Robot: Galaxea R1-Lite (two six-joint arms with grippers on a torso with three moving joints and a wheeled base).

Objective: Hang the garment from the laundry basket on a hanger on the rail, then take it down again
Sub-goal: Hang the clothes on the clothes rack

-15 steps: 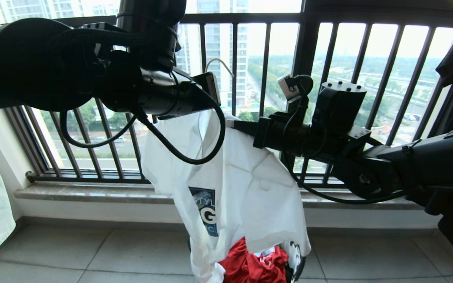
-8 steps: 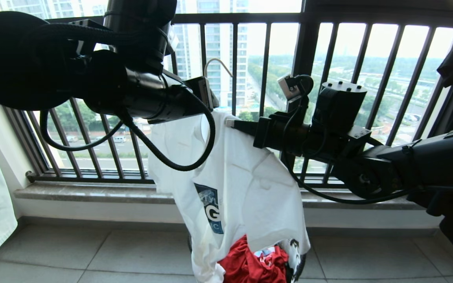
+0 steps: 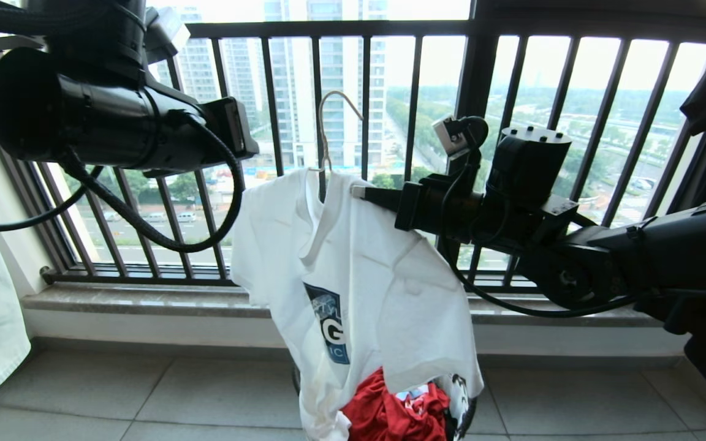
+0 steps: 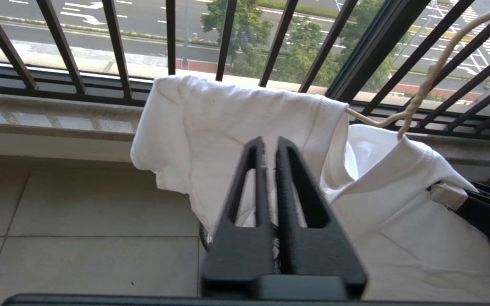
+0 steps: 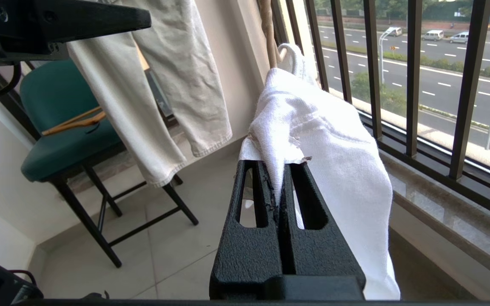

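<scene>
While the right gripper (image 5: 277, 170) stays clamped on one shoulder of the garment (image 3: 359, 288), the shirt hangs on the hanger (image 3: 323, 131) before the window bars (image 3: 414, 92); the left gripper (image 4: 269, 146), fingers nearly together and empty, has drawn clear of the sleeve edge.

White T-shirts (image 3: 353, 288): 1
Cream wire hangers (image 3: 323, 125): 1
Red garments (image 3: 399, 413): 1
Grippers: 2, left gripper (image 4: 269, 146), right gripper (image 5: 275, 168)
Green chairs (image 5: 64, 131): 1
Beige trousers (image 5: 164, 80): 1
Wooden hangers on chair (image 5: 72, 122): cannot tell
</scene>
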